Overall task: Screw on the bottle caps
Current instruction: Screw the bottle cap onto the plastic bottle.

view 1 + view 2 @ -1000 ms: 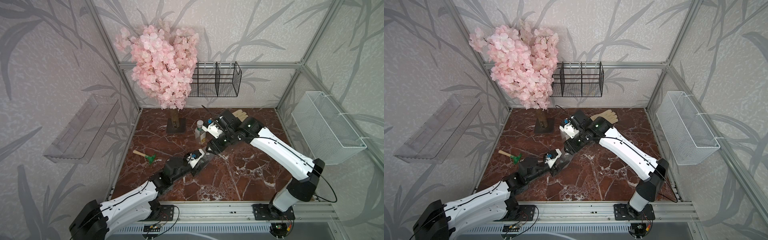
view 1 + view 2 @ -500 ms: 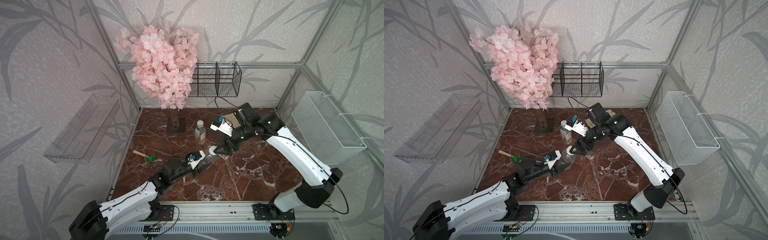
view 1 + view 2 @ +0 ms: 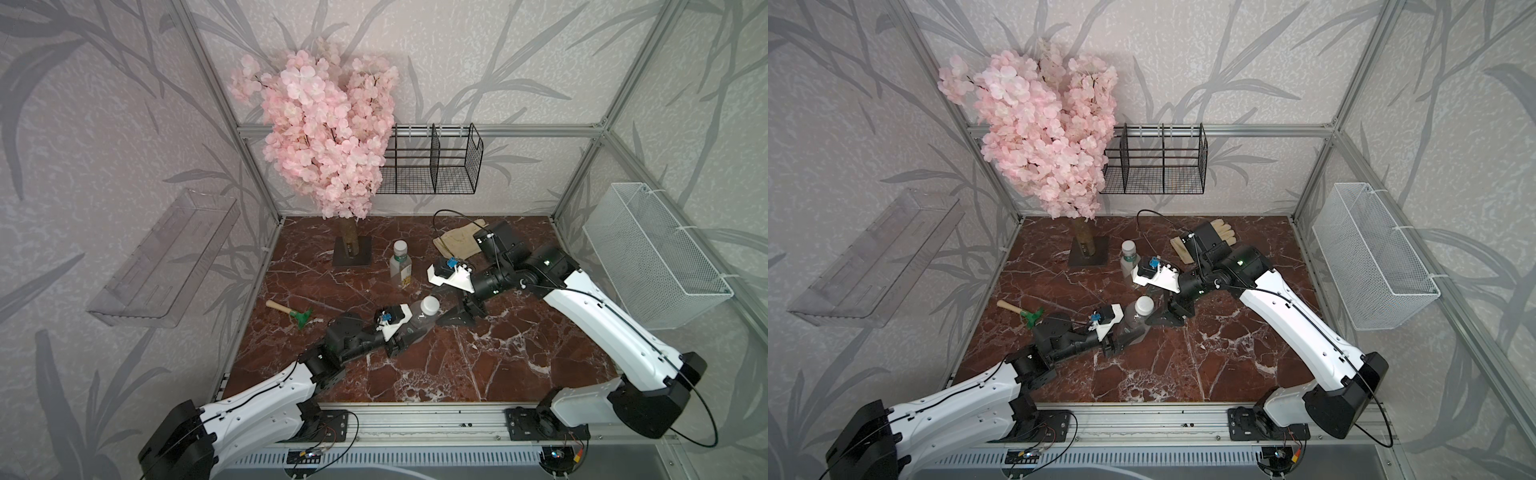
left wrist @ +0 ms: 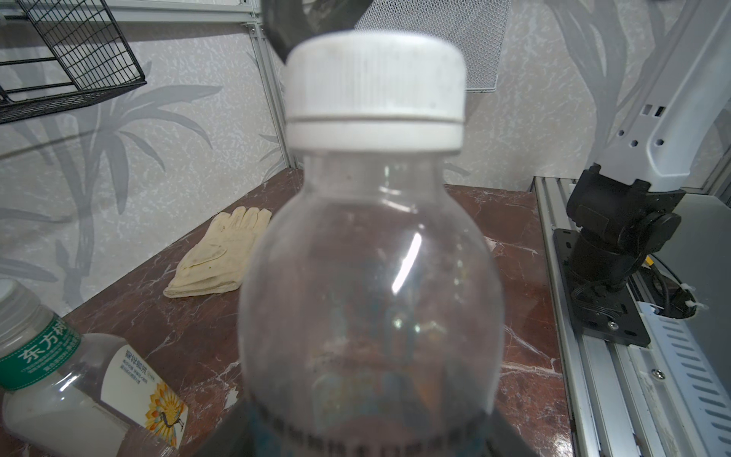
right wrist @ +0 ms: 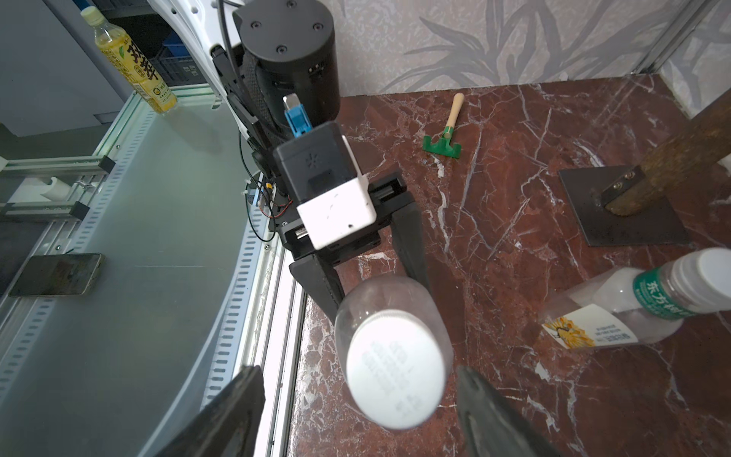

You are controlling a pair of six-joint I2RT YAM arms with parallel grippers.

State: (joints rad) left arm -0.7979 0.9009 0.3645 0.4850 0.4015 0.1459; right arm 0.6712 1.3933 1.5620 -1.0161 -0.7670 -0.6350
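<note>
Both top views are looking steeply down from high above, taking in the whole red marble tabletop (image 3: 498, 353) around the round clear plastic bottle (image 3: 419, 321), while the left wrist camera is facing that bottle (image 4: 372, 277) side-on from very near its shoulder, and the right wrist camera is facing its white ribbed screw cap (image 5: 395, 368) end-on from close by.

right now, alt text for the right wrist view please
A clear bottle with a white cap faces the camera, gripped low by the left tool, the right tool open either side of the cap. A second capped bottle and a green rake sit on the marble table.
</note>
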